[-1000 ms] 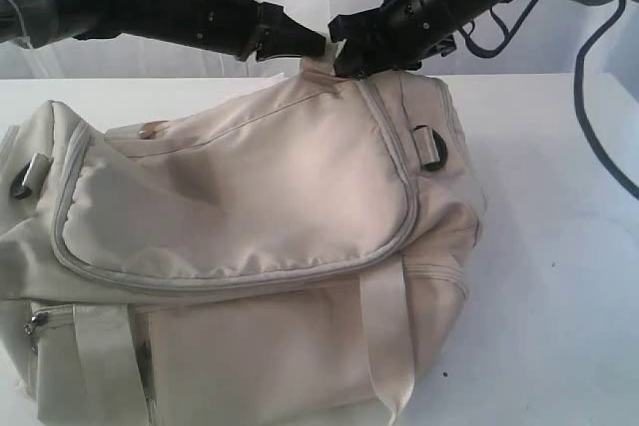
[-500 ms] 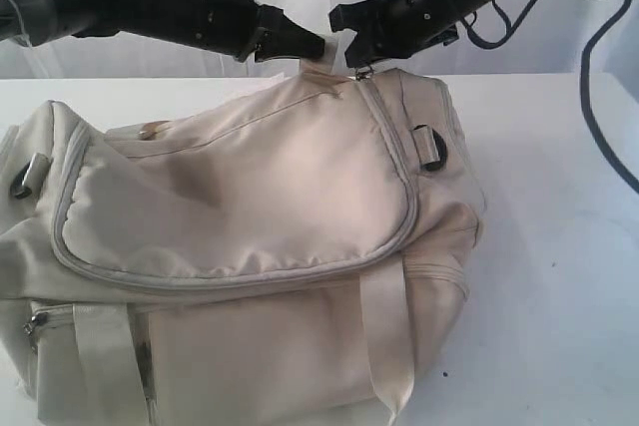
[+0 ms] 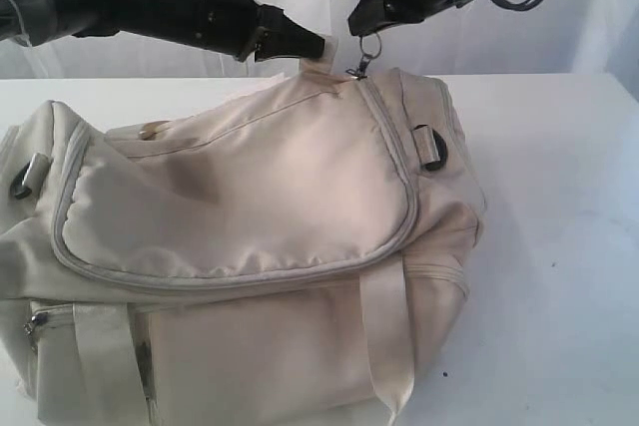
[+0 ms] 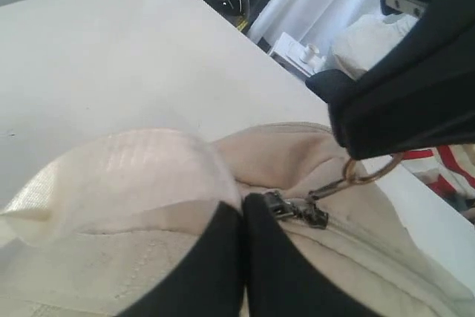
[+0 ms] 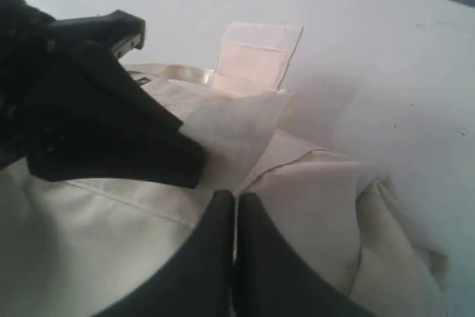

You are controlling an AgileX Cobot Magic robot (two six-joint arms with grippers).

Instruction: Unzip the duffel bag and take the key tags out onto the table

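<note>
I have the duffel bag [image 3: 250, 187] lying on the white desk [image 3: 559, 246], and it fills most of the exterior view. Its big zipped flap faces up. The grey zip around that flap looks closed along the whole run I can see.

Both arms meet over the bag's far end. My left claw [image 3: 318, 46] is pinched fully together on the cream webbing tab [image 3: 319, 65] that stands up from that end. In the left wrist view its two black fingers [image 4: 215, 257] press flat against each other, with the pale tab bunched just in front of them.

My right claw [image 3: 361, 25] is just beside the left one, a little higher above the bag. Its jaws are closed too, and they have the small metal pull ring [image 4: 361, 174] caught at their tip. The ring hangs down from the claw to the zip slider [image 4: 297, 209], which sits on the bag's top edge right next to the tab. In the right wrist view the fingers are closed tight, but the ring itself is hidden there.

A black ring [image 3: 431, 147] sits on the bag's end panel below the slider. A cream strap [image 3: 384, 336] runs down the bag's near side.
</note>
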